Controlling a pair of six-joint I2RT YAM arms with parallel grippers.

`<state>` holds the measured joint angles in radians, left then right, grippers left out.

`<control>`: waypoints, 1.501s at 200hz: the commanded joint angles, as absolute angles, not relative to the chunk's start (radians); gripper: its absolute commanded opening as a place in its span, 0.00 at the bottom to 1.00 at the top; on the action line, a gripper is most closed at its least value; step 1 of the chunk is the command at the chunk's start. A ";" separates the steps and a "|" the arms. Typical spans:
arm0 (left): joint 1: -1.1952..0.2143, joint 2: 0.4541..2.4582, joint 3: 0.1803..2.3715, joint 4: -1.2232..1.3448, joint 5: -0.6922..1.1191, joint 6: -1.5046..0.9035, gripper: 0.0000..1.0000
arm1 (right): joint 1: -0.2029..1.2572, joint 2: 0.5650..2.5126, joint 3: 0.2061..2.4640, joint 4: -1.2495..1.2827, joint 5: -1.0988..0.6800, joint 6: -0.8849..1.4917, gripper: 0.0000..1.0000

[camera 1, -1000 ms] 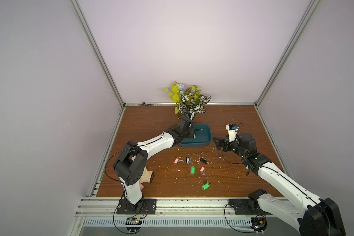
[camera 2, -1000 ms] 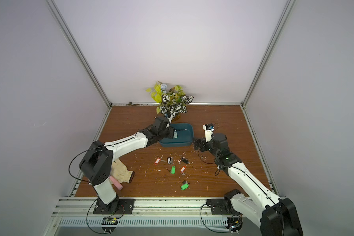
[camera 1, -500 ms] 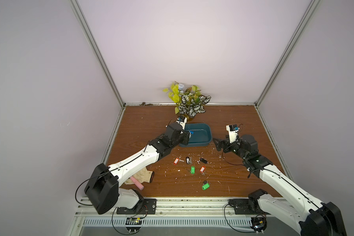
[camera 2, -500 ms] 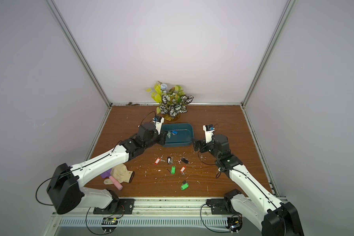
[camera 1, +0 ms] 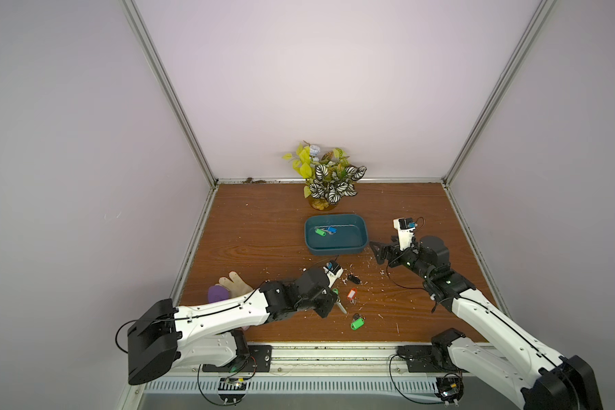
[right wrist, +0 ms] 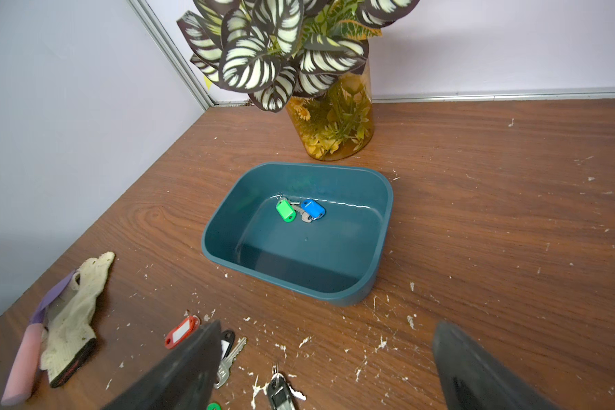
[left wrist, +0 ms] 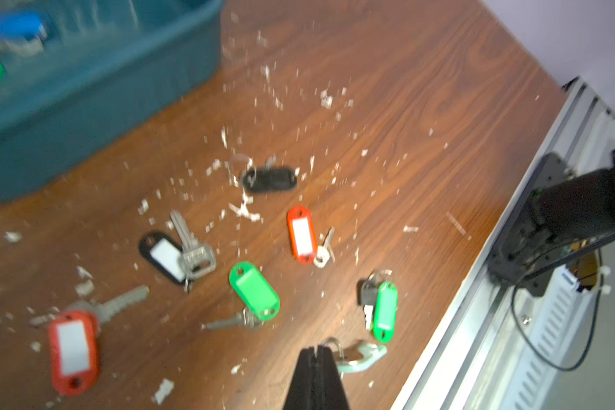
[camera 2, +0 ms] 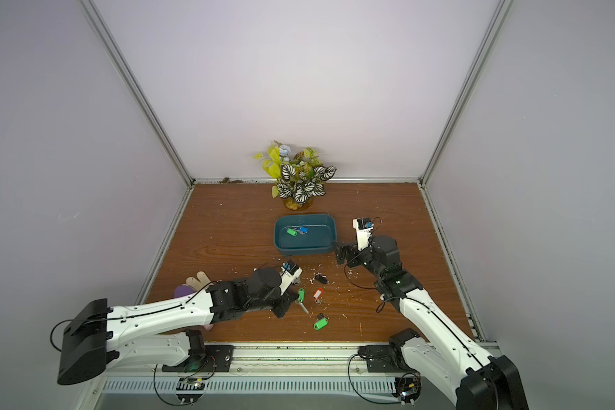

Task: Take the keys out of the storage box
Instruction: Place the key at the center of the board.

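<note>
**While the storage box (camera 1: 334,251) is being emptied, a pale key (left wrist: 361,355) is being held clear of it**

As the left gripper (left wrist: 315,358) is being held shut on what seems, through the blur, to be the pale key's ring, that key is being dangled at the bottom of the left wrist view. It hangs over the removed keys (left wrist: 254,291) on the table (left wrist: 405,106), probably for release among them.

A green-tagged key (right wrist: 285,210) and a blue-tagged key (right wrist: 313,208) are being left side by side in the box, at the centre of both top views. The right gripper (camera 1: 377,251) is being held wide open and empty just right of the box's lower right corner, presumably for reaching them.
</note>
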<state>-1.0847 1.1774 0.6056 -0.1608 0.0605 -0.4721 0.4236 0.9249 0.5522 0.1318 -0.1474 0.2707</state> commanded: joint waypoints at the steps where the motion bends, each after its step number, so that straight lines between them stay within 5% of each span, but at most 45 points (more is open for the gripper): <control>1: -1.105 1.160 0.548 -0.072 0.125 -0.531 0.01 | 0.431 0.892 0.549 0.173 -0.148 0.281 0.99; 149: -1.129 1.322 0.429 0.188 0.191 -0.608 0.07 | 0.457 0.914 0.553 0.163 -0.118 0.267 0.99; 159: -1.129 1.328 0.436 0.173 0.181 -0.608 0.12 | 0.456 0.913 0.552 0.163 -0.118 0.267 0.99; 206: -1.127 1.217 0.491 0.079 0.064 -0.566 0.67 | 0.461 0.916 0.552 0.171 -0.141 0.260 0.99; 245: -1.029 1.068 0.551 0.033 -0.015 -0.503 0.82 | 0.524 0.958 0.558 0.208 -0.154 0.233 0.99; 259: -0.971 0.986 0.544 0.078 -0.080 -0.492 1.00 | 0.585 0.998 0.571 0.224 -0.124 0.218 0.99; 300: -0.740 0.900 0.507 0.282 -0.202 -0.494 0.99 | 0.690 1.203 0.698 0.193 -0.045 0.159 0.99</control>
